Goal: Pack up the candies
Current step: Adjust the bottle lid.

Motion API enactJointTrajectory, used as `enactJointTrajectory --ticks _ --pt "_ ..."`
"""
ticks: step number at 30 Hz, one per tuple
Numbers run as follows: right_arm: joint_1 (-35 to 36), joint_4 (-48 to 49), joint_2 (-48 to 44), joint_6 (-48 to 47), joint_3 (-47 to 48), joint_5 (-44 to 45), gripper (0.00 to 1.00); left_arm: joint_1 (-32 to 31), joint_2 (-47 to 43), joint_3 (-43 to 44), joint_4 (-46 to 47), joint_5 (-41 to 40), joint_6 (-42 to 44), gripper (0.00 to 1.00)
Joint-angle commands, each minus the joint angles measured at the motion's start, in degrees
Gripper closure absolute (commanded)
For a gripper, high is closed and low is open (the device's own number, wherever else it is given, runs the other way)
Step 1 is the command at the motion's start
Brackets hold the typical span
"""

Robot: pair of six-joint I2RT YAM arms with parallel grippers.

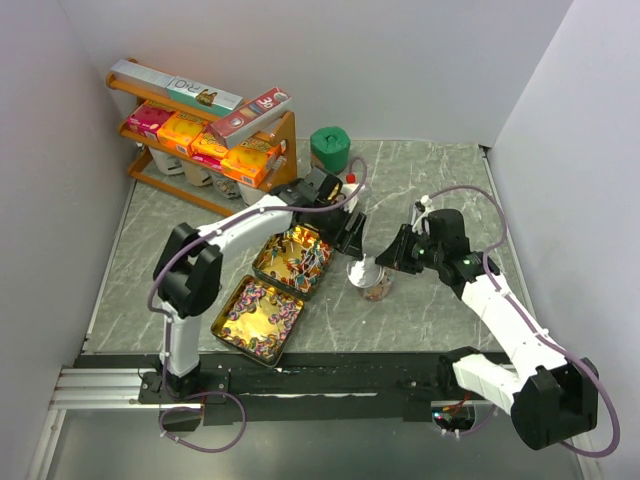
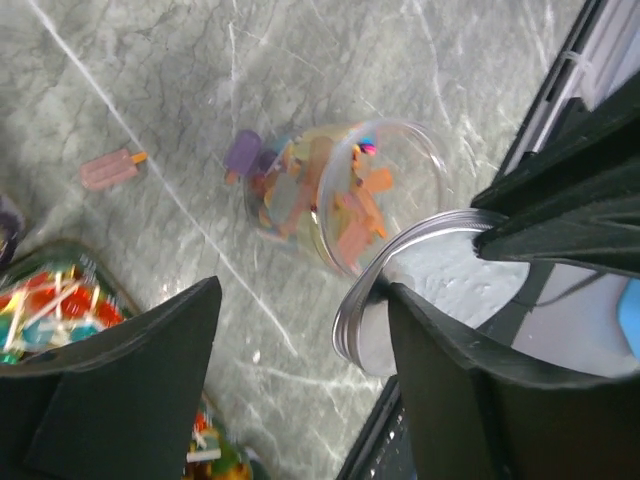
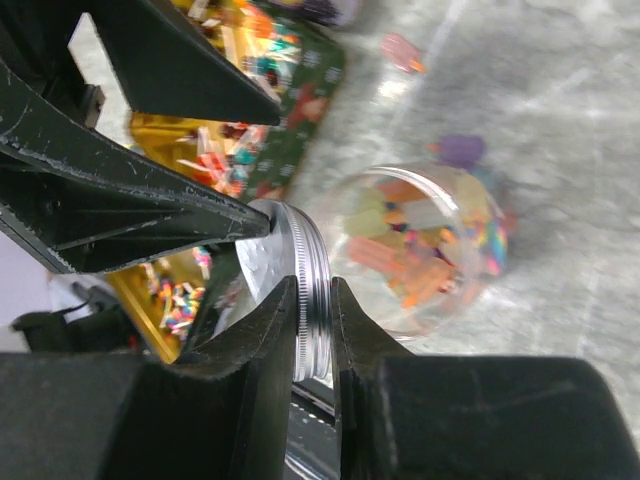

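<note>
A clear glass jar (image 1: 377,289) (image 2: 340,190) (image 3: 430,245) stands on the marble table, open-mouthed, holding orange, yellow and multicoloured candies (image 3: 415,270). Its silver screw lid (image 1: 362,270) (image 2: 440,285) (image 3: 312,300) is tilted on edge just beside the jar's mouth. My right gripper (image 3: 315,290) (image 1: 387,262) is shut on the lid's rim. My left gripper (image 2: 300,300) (image 1: 352,238) is open, and its right finger (image 2: 450,360) touches the lid's edge. More candies fill a green tin (image 1: 293,260) and a gold tin (image 1: 258,318).
A pink loose candy (image 2: 110,170) and a purple one (image 2: 242,152) lie on the table by the jar. At the back left a wooden rack (image 1: 285,150) holds orange and pink boxes. A green container (image 1: 329,148) stands behind the left arm.
</note>
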Motion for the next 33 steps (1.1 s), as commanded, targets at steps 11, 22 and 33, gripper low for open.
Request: enactJointTrajectory --ticks 11,22,33 --pt "-2.41 4.05 -3.98 -8.72 11.24 -17.27 1.00 5.50 -12.41 5.69 -15.42 25.28 18.50 0.18" --pt "-2.41 5.99 -4.25 -12.68 15.38 -29.94 1.00 5.59 -11.19 5.96 -15.16 33.30 18.41 0.47" --pt "-2.50 11.97 -4.87 -10.31 11.34 -35.39 0.63 5.50 -11.36 5.43 -13.76 37.78 16.66 0.99"
